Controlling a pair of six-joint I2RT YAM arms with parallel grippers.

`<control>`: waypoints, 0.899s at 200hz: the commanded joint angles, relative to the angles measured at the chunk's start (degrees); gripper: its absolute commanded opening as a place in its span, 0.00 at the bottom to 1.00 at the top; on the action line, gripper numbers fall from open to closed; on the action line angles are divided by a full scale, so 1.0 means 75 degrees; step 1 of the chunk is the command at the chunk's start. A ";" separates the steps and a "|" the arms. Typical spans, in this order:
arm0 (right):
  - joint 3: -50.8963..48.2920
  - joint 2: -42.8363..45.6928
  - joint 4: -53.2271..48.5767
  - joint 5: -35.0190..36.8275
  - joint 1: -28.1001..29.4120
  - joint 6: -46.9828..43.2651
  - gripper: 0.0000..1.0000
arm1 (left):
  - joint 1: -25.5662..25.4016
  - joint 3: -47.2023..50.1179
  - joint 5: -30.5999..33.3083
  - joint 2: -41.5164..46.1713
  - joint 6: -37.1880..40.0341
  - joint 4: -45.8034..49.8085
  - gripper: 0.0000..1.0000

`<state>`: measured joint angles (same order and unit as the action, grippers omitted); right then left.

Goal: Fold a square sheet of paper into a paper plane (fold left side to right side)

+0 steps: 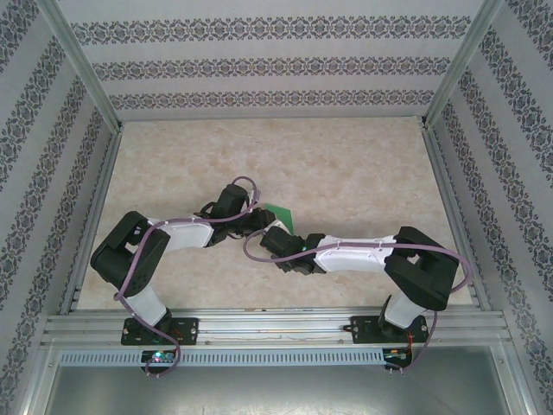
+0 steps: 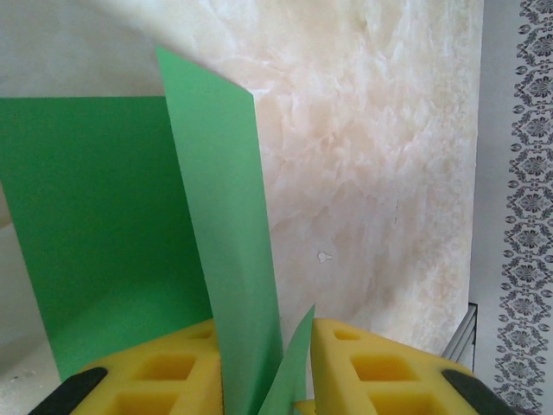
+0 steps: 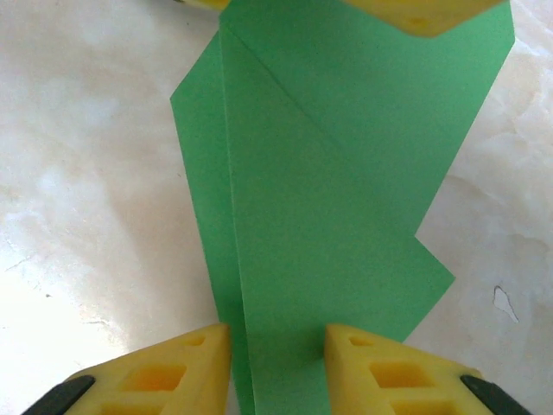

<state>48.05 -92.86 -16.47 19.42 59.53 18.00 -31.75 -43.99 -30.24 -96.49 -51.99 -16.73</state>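
- The patterned walls point(image 1: 259, 65), pale with dark floral bands, close in three sides of your cell.
- The bench point(image 1: 346, 164) is a cream, marbled slab. An aluminium rail point(image 1: 276, 324) along its near edge carries both arm bases.
- Your left arm point(image 1: 138, 251) and right arm point(image 1: 406, 259) bend inward and meet near the middle of the bench.
- The green paper point(image 1: 279, 212) sits there, between the two wrists.
  - It is part-folded. In the right wrist view you see a diagonal crease and overlapping layers that narrow toward the camera.
  - In the left wrist view one long flap stands upright, with a broader, shaded panel to its left.
- Your left gripper point(image 2: 263, 346) has its yellow fingers point(image 2: 164, 372) partway apart.
  - The upright flap and a smaller flap run down between them, each leaning toward one finger.
  - You cannot tell whether the paper is pinched or only loosely enclosed.
- Your right gripper point(image 3: 276, 333) has a yellow finger on each side of the paper's narrow end, and the paper fills the gap between them. Whether it clamps the paper cannot be told either.
- A small white chip point(image 2: 324, 257) marks the bench just beside the paper.
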 commanded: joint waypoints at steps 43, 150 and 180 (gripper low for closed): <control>-0.0025 -0.0198 -0.0326 0.0362 0.0077 0.0073 0.27 | 0.0079 -0.0158 -0.0060 0.0256 -0.0070 0.0133 0.30; -0.0136 -0.0045 -0.0330 0.0236 0.0042 0.0073 0.00 | 0.0674 0.0307 0.0091 0.1356 0.0255 0.0917 0.43; -0.0314 0.0266 -0.0175 -0.0097 -0.0121 0.0049 0.00 | 0.1487 0.0829 -0.0186 0.2216 0.0329 0.1126 0.45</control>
<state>47.42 -93.14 -16.99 20.95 59.75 18.39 -24.99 -40.73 -29.58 -84.44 -51.03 -10.66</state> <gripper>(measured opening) 0.057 0.444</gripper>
